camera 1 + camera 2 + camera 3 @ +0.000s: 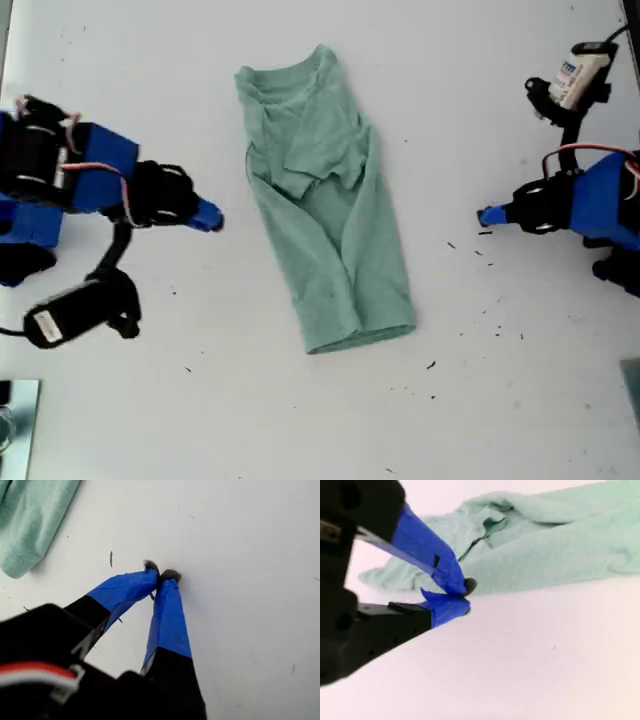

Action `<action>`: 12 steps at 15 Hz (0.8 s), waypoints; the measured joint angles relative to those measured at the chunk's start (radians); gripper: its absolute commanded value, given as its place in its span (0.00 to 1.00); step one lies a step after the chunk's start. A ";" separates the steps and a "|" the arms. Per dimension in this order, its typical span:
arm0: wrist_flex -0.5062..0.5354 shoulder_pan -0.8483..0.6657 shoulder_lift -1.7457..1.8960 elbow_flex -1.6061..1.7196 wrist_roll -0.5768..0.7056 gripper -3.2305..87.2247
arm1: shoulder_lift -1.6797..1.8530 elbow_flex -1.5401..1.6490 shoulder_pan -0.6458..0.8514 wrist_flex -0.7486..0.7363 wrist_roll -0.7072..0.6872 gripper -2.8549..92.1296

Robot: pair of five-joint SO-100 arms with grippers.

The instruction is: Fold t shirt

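1. Closest to the lens are my own jaws. My first gripper (160,575) has its two blue-taped jaws clenched tip to tip with nothing between them, hanging over bare surface.
2. White tabletop (480,80) fills the exterior view and carries everything else.
3. Next in size is the t shirt (325,200), pale green, lying in the middle of the tabletop between my two arms. It is folded lengthwise into a long narrow strip that slants slightly, with the round neckline toward the exterior view's top and the hem toward its bottom. A sleeve lies folded over the chest, and the cloth is rumpled there.
4. My second gripper (210,217) sits at the exterior view's left and points at the shirt's long edge, near it but apart. In its own wrist view my second gripper (462,595) has its jaws pressed together on nothing, with the t shirt (545,540) lying just beyond the tips.
5. My first gripper (487,215) sits at the exterior view's right, well apart from the cloth. Its wrist view catches only a rounded end of the t shirt (30,520).
6. Small dark specks (432,366) are scattered on the tabletop, mostly toward the exterior view's lower right.
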 measured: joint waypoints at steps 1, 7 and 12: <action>-0.014 0.003 0.255 0.268 -0.031 0.03 | 0.000 0.000 0.000 0.003 0.000 0.06; 0.106 0.008 0.538 0.376 -0.100 0.15 | -0.028 -0.040 -0.098 0.018 0.087 0.07; 0.408 0.233 -0.571 -0.808 -0.017 0.35 | -1.006 -1.086 -0.356 0.215 0.176 0.42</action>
